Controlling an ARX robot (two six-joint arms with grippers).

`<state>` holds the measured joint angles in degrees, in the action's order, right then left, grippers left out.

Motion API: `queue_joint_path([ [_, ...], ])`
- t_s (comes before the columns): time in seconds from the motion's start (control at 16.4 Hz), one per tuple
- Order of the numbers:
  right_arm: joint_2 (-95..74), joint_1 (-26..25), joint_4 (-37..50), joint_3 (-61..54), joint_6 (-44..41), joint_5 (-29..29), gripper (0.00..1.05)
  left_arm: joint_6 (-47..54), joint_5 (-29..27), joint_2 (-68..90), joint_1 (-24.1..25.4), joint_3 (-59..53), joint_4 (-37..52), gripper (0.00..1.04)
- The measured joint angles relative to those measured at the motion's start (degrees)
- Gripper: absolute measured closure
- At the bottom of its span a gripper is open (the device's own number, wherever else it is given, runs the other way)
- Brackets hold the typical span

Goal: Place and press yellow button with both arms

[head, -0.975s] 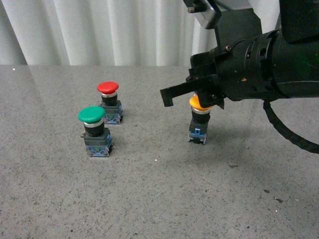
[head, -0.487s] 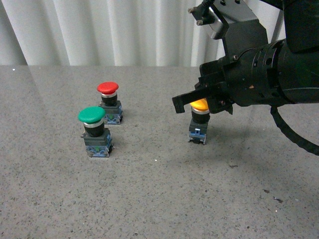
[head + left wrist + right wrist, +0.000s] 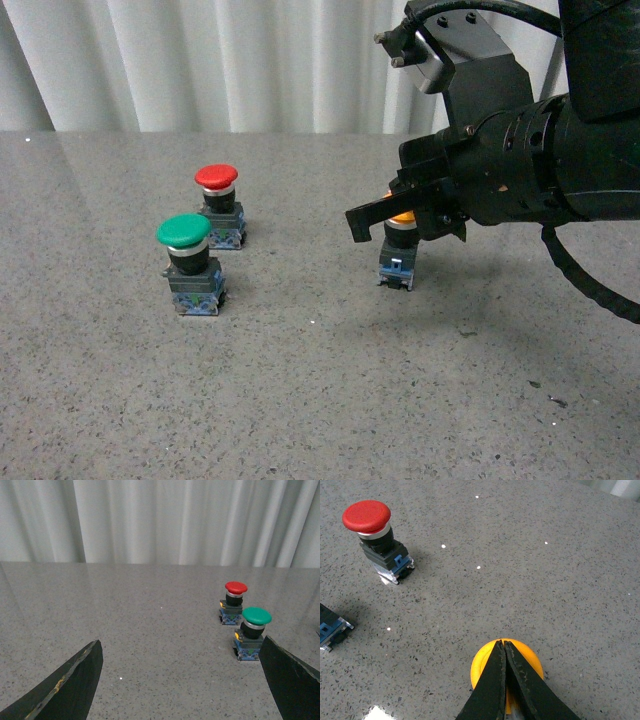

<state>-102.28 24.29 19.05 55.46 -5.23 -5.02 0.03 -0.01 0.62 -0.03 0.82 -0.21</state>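
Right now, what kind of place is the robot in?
Probably a robot test bench, not a home: a grey speckled table, a white curtain behind, and a red button, green button and yellow button on it.

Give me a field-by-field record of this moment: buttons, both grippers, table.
yellow button: upright on the table, cap partly hidden by the right gripper
right gripper: shut, tips over the yellow cap; contact unclear
left gripper: open, holding nothing, touching no button
green button: upright, beside the red button, nearer the camera
red button: upright, untouched
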Motion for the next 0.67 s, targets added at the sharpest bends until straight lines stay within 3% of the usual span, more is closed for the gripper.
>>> queue_joint_path([
  [0.67,-0.76,-0.7,-0.96,-0.09,-1.49,-0.7,1.03,0.0,-0.02,0.0,0.0,0.0,0.0,0.07],
])
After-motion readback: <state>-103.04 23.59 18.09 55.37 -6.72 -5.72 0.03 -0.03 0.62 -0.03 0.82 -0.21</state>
